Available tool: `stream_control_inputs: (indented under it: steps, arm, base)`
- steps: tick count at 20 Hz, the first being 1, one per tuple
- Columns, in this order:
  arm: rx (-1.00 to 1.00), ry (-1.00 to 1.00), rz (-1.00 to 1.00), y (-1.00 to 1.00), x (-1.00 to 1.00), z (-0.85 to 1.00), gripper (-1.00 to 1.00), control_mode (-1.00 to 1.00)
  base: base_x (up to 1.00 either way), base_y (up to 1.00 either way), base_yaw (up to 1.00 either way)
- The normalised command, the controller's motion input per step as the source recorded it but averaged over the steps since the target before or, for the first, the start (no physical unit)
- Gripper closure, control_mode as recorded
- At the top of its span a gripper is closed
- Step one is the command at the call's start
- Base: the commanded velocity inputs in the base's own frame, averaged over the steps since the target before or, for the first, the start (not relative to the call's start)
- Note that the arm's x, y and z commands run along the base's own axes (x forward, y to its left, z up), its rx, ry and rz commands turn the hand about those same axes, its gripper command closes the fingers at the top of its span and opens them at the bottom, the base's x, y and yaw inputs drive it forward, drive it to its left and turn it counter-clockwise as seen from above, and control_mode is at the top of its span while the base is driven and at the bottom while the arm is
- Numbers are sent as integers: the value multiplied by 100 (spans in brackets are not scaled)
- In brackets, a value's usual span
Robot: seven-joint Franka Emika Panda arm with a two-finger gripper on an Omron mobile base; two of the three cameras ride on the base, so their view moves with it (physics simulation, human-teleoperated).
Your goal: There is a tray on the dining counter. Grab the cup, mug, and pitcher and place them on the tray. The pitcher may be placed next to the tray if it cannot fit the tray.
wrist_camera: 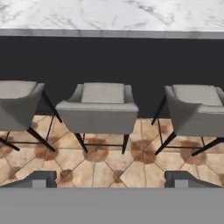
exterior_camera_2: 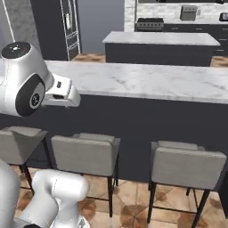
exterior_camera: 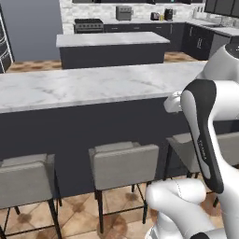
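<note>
- Jaws [wrist_camera: 109,178] spread wide with nothing between them; in the hand view my two dark fingertips [wrist_camera: 38,178] rise at the bottom, pointing down at a grey stool [wrist_camera: 101,108] on the tiled floor [wrist_camera: 105,168].
- The long marble bench [exterior_camera: 88,86] with its dark base runs across ahead of me, three stools tucked under its near side. The stretch of top that I can see carries no tray, cup, mug or pitcher, so I cannot say where any of them stands.
- A second marble island [exterior_camera: 112,39] lies behind it, and a back worktop holds small appliances too far off to name.
- My guess on handling: the cup and mug should be light, stiff and glossy, so I would pinch each across the body, the mug away from its handle. The pitcher, being glass and filled with juice, ought to be heavy, slippery and breakable, and must stay upright; low on the body or at the handle seems best.
- My own arm [exterior_camera: 203,135] blocks the right end of the bench in the left base view, and the left end in the right base view, so things may stand hidden there.
</note>
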Motion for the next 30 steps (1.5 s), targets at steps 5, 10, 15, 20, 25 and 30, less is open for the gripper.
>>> stream_control_inputs:
  steps: [5, 10, 15, 20, 25, 30]
  arm:
    - [0, 0, 0, 0, 0, 0, -100, 100]
    - [0, 0, 0, 0, 0, 0, -100, 100]
    - [0, 0, 0, 0, 0, 0, -100, 100]
    - [0, 0, 0, 0, 0, 0, -100, 100]
    - [0, 0, 0, 0, 0, 0, -100, 100]
    - [0, 0, 0, 0, 0, 0, -100, 100]
  base:
    - [-24, -100, 0]
    - [-22, -100, 0]
    - [-23, -100, 0]
    - [-24, -100, 0]
    - [-24, -100, -2]
    - [-25, -100, -1]
